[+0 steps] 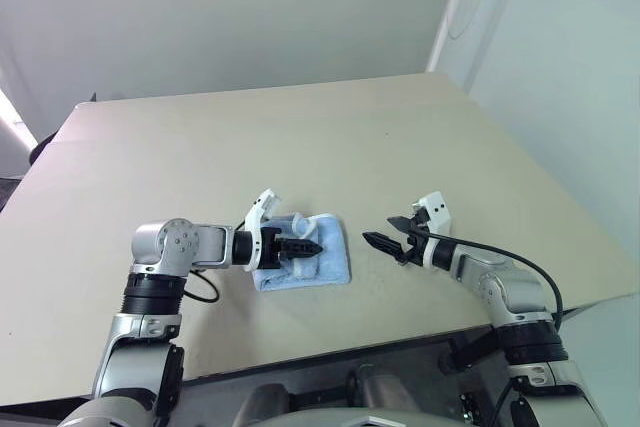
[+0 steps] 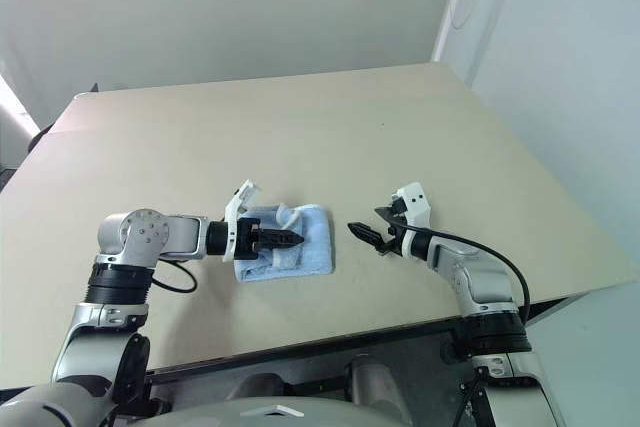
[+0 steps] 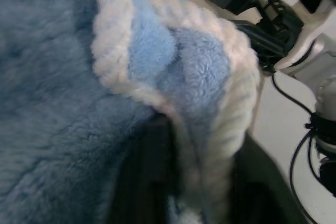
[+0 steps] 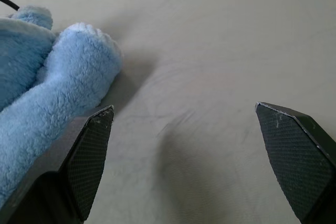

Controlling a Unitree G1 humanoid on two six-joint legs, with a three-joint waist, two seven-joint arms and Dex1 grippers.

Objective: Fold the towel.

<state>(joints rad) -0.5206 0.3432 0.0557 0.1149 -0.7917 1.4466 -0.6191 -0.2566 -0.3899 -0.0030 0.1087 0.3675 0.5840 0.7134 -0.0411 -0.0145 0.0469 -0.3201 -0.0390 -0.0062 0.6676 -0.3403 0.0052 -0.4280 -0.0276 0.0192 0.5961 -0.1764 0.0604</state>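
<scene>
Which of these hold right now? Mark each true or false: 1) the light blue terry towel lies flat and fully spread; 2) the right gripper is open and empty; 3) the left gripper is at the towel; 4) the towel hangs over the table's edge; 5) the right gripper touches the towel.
1) False. The small light blue terry towel with white edging is bunched and partly folded over on itself.
2) True. The right gripper has its black fingers wide apart over bare table, holding nothing.
3) True. The left gripper sits over the towel, with a white-edged fold of it lying across the fingers.
4) False. It lies well inside the beige table.
5) False. The right gripper hovers beside the towel, with a gap of table between.
</scene>
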